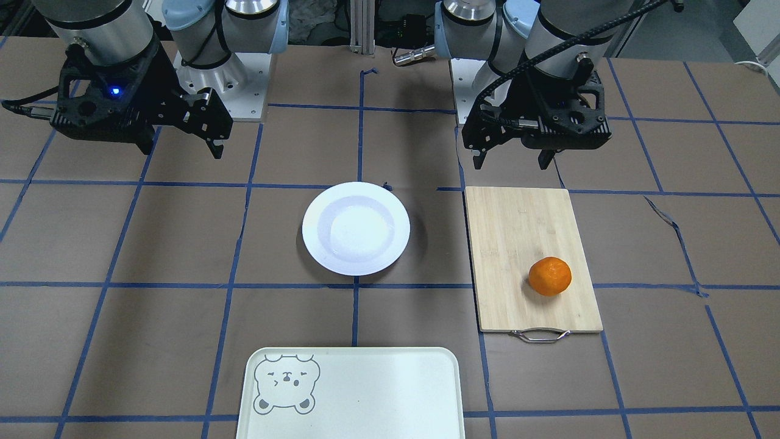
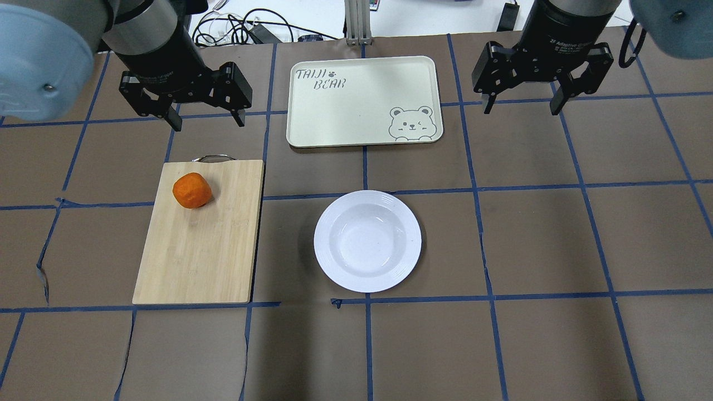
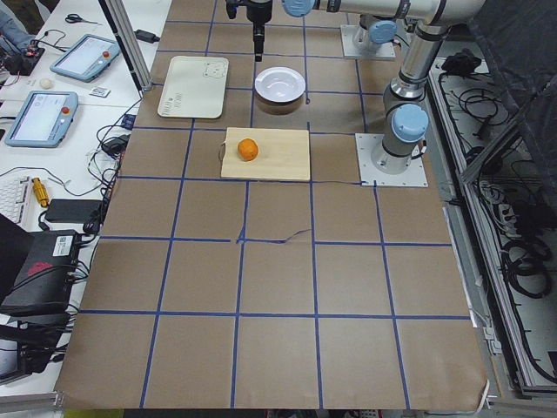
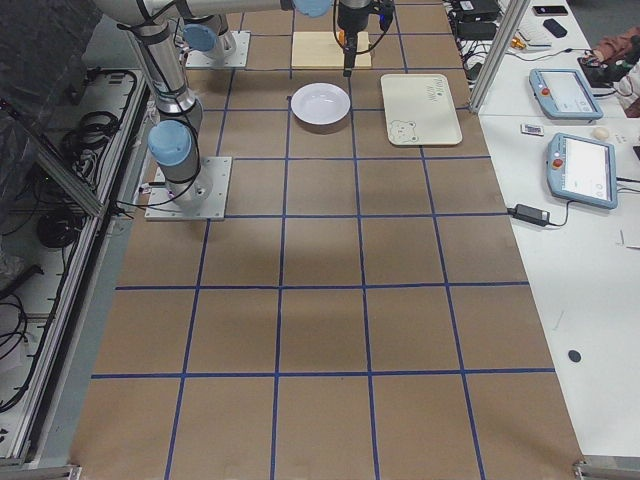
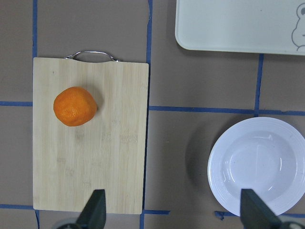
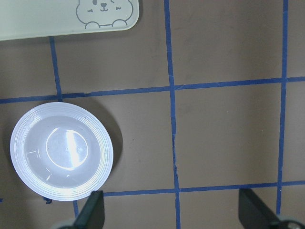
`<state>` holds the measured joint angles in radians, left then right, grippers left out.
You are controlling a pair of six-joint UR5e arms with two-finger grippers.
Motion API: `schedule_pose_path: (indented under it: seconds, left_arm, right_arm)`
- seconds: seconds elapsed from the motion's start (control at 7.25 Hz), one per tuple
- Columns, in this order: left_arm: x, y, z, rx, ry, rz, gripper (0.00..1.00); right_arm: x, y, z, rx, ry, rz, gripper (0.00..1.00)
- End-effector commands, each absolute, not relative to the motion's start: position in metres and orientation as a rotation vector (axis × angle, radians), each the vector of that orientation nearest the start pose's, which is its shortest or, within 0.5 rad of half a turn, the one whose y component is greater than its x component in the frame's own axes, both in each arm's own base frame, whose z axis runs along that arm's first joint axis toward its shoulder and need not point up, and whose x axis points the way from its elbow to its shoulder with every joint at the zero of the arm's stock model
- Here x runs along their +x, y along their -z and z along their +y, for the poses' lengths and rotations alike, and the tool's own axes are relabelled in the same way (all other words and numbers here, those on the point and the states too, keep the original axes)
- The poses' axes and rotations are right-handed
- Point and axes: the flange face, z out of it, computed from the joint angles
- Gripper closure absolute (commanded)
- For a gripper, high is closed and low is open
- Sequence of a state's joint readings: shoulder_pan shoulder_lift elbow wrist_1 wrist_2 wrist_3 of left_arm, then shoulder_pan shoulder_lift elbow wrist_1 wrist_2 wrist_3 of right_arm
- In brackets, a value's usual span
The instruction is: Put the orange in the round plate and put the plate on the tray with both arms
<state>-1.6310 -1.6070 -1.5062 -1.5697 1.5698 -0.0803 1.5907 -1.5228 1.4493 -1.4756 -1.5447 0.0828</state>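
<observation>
Nothing done yet: orange (image 2: pixel 192 190) sits on cutting board (image 2: pixel 200 250), nine o'clock of round plate (image 2: pixel 367 240); left tool (image 2: pixel 209 122) and right tool (image 2: pixel 521 108) hang wide open, empty.

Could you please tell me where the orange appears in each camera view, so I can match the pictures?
Exterior front-facing: orange, right of centre, on the cutting board.
Overhead exterior: orange, left, on the board's far part.
Exterior left: orange, upper middle, on the board.
Exterior right: orange, mostly hidden behind the right tool; board partly shows at top.
Left wrist-mounted: orange, left, on the board.
Right wrist-mounted: not in it.
Shared landmark: the cutting board.
</observation>
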Motion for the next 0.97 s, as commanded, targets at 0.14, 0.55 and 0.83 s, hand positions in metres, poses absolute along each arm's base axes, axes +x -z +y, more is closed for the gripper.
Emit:
schedule_pose_path:
  seconds: [0.14, 0.55, 0.83]
  left_arm:
    - [-0.1637, -0.5021, -0.5009, -0.019, 0.038, 3.144, 0.00]
    - [-0.1629, -0.5029, -0.5006, -0.022, 0.041, 3.144, 0.00]
    - [-0.1626, -0.5014, -0.5010, -0.022, 0.036, 3.141, 0.00]
  right_arm:
    - [0.1452, -0.5142, -0.5063, 0.101, -0.035, 3.115, 0.00]
    - [0.1465, -0.5137, -0.5069, 0.112, -0.034, 3.110, 0.00]
    - [0.1438, -0.5094, -0.5031, 0.126, -0.105, 3.106, 0.00]
